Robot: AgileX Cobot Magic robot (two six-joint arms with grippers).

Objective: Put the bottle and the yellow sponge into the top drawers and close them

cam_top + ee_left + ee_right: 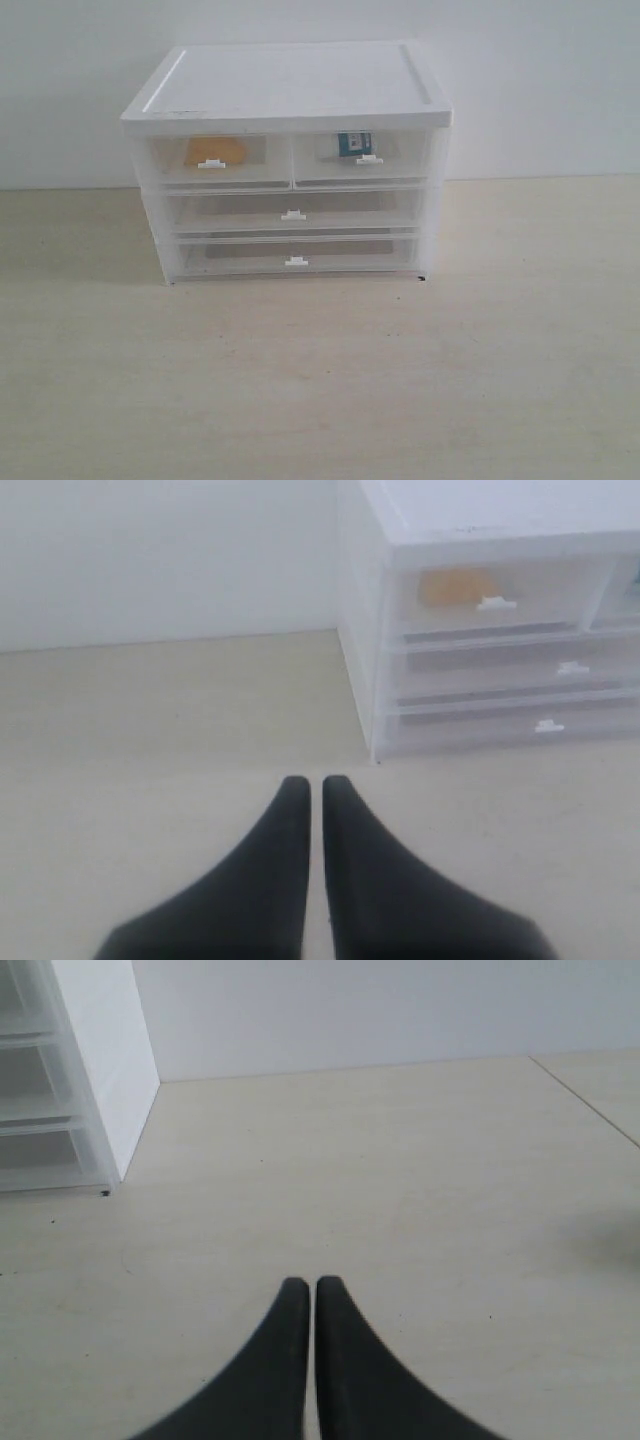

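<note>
1. The yellow sponge [214, 151] is a hazy orange patch behind the translucent front of the left of the top drawers [260, 160]; its edges cannot be traced.
2. The bottle [354, 143] shows only its dark label through the right drawer's front. The cap cannot be made out and the print is too small to read.
3. In the right wrist view, the drawer cabinet [100, 1060] is cut off by the picture's edge, leaving one side wall and the drawer ends.
4. The left gripper [314, 785] and the right gripper [306, 1285] have their fingers cropped at the picture's edge.
</note>
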